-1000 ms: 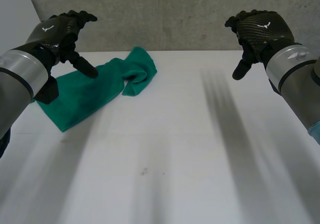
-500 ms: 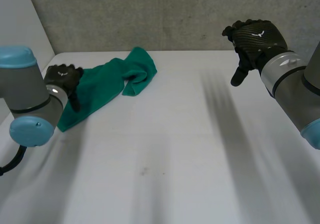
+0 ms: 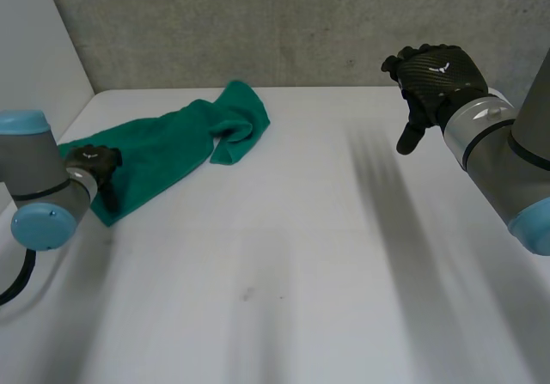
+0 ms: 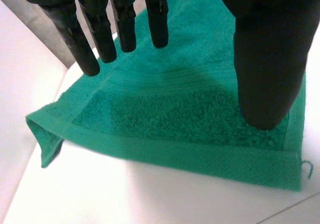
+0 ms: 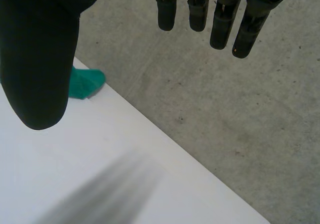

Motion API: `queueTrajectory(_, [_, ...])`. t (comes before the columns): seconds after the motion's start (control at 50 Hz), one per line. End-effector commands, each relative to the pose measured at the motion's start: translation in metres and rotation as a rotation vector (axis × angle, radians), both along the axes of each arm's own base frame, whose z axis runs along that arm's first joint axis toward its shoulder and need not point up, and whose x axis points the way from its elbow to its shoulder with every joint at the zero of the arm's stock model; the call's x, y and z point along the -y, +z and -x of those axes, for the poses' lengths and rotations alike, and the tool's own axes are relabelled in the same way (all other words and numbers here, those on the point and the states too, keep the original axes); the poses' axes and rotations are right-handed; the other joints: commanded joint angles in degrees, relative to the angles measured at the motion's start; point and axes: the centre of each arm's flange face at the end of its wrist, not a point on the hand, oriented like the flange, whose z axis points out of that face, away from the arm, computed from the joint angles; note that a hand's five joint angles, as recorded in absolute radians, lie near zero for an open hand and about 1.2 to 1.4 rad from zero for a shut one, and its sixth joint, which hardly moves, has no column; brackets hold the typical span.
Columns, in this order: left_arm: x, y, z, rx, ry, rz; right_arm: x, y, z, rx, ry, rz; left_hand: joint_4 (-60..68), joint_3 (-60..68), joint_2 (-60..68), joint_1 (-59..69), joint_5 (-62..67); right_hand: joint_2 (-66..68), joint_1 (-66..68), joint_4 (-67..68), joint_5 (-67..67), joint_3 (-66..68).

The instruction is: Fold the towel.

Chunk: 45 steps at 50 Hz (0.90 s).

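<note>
Left hand [image 3: 93, 162] has dropped from up over the towel [image 3: 176, 143] to low at its near end, by the table's [image 3: 309, 264] left edge. The reach for a first grab looks underway, nothing folded yet. Its fingers [image 4: 100, 28] are straight, spread off the thumb, over the hem, gripping nothing. Right hand [image 3: 436, 70] barely moved — hovers above the far right side, fingers relaxed, apart, empty. Towel: green terry, lying diagonally toward the far middle of the table — far end bunched and curled over, near end flat, banded hem, one near corner flipped.
</note>
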Motion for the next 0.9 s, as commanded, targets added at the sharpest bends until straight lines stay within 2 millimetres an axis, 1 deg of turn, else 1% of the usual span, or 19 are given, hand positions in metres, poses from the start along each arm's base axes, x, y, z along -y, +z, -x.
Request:
queueTrajectory(0.02, [0.001, -0.009, -0.001, -0.002, -0.009, -0.036, 0.000, -0.001, 0.000, -0.001, 0.000, -0.002, 5.0, 5.0, 5.0, 4.9, 4.9, -1.2, 0.4, -3.2, -3.0, -2.1])
queueTrajectory(0.06, [0.000, -0.010, -0.001, -0.002, -0.009, -0.044, 0.000, -0.001, 0.000, -0.001, 0.000, -0.002, 5.1, 5.2, 5.2, 5.1, 5.0, -1.2, 0.4, -3.2, -3.0, -2.1])
queueTrajectory(0.12, [0.000, -0.011, -0.001, -0.001, -0.009, -0.047, 0.000, -0.001, 0.000, -0.001, 0.000, -0.003, 9.3, 9.4, 9.4, 9.3, 9.2, -1.2, 0.4, -3.2, -3.0, -2.1])
queueTrajectory(0.24, [0.000, -0.012, -0.001, -0.003, -0.008, -0.050, 0.000, -0.002, 0.000, -0.002, 0.000, -0.004, 26.3, 26.4, 26.4, 26.3, 26.2, -1.2, 0.4, -3.2, -3.0, -2.1])
queueTrajectory(0.26, [0.000, -0.012, -0.001, -0.003, -0.008, -0.050, 0.000, -0.002, 0.000, -0.002, 0.000, -0.004, 26.3, 26.4, 26.4, 26.3, 26.2, -1.2, 0.4, -3.2, -3.0, -2.1])
queueTrajectory(0.3, [0.000, -0.013, -0.001, -0.004, -0.008, -0.051, 0.000, -0.002, 0.000, -0.002, 0.001, -0.006, 37.9, 37.9, 37.9, 37.8, 37.8, -1.2, 0.4, -3.2, -3.0, -2.1])
queueTrajectory(0.36, [0.000, -0.013, -0.001, -0.008, -0.007, -0.052, 0.000, -0.002, 0.000, -0.002, 0.001, -0.006, 50.3, 50.4, 50.4, 50.3, 50.2, -1.2, 0.4, -3.2, -3.0, -2.1])
queueTrajectory(0.38, [0.000, -0.012, -0.001, -0.015, -0.004, -0.051, 0.000, -0.002, 0.000, -0.002, 0.001, -0.006, 59.3, 59.4, 59.4, 59.3, 59.2, -1.2, 0.4, -3.2, -3.0, -2.1])
queueTrajectory(0.44, [0.000, -0.008, -0.001, -0.028, 0.002, -0.043, 0.000, -0.002, 0.000, -0.002, 0.001, -0.006, 59.4, 59.5, 59.5, 59.4, 59.3, -1.2, 0.4, -3.2, -3.0, -2.1])
queueTrajectory(0.48, [-0.002, -0.001, -0.001, -0.042, 0.007, -0.034, 0.000, -0.002, 0.000, -0.002, 0.001, -0.006, 59.4, 59.5, 59.5, 59.4, 59.3, -1.2, 0.4, -3.2, -3.0, -2.1])
queueTrajectory(0.54, [-0.004, 0.012, -0.001, -0.056, 0.012, -0.010, 0.000, -0.002, 0.000, -0.002, 0.001, -0.006, 59.4, 59.5, 59.5, 59.4, 59.3, -1.2, 0.4, -3.2, -3.0, -2.1])
queueTrajectory(0.56, [-0.007, 0.020, -0.001, -0.069, 0.013, 0.001, 0.000, -0.002, 0.000, -0.002, 0.001, -0.006, 59.4, 59.5, 59.5, 59.4, 59.3, -1.2, 0.4, -3.2, -3.0, -2.1])
queueTrajectory(0.64, [-0.012, 0.034, -0.001, -0.089, 0.016, 0.027, 0.000, -0.002, 0.000, -0.002, 0.001, -0.006, 59.4, 59.5, 59.5, 59.4, 59.3, -1.2, 0.4, -3.2, -3.0, -2.1])
queueTrajectory(0.8, [-0.021, 0.037, 0.008, -0.096, 0.002, 0.015, 0.000, -0.001, -0.001, -0.003, 0.002, -0.002, 59.4, 59.5, 59.5, 59.4, 59.3, -1.2, 0.4, -3.2, -3.0, -2.1])
queueTrajectory(0.82, [-0.023, 0.040, 0.011, -0.096, -0.005, 0.013, 0.001, 0.000, 0.000, -0.001, -0.001, 0.001, 59.4, 59.5, 59.5, 59.4, 59.3, -1.2, 0.4, -3.2, -3.0, -2.1])
queueTrajectory(0.84, [-0.031, 0.048, 0.018, -0.097, -0.025, 0.009, 0.002, 0.001, 0.001, -0.001, -0.005, 0.002, 59.4, 59.5, 59.5, 59.4, 59.3, -1.2, 0.4, -3.2, -3.0, -2.1])
queueTrajectory(0.9, [-0.051, 0.070, 0.031, -0.099, -0.067, 0.010, 0.003, 0.002, 0.002, 0.001, -0.006, -0.002, 59.4, 59.5, 59.5, 59.4, 59.3, -1.2, 0.4, -3.2, -3.0, -2.1])
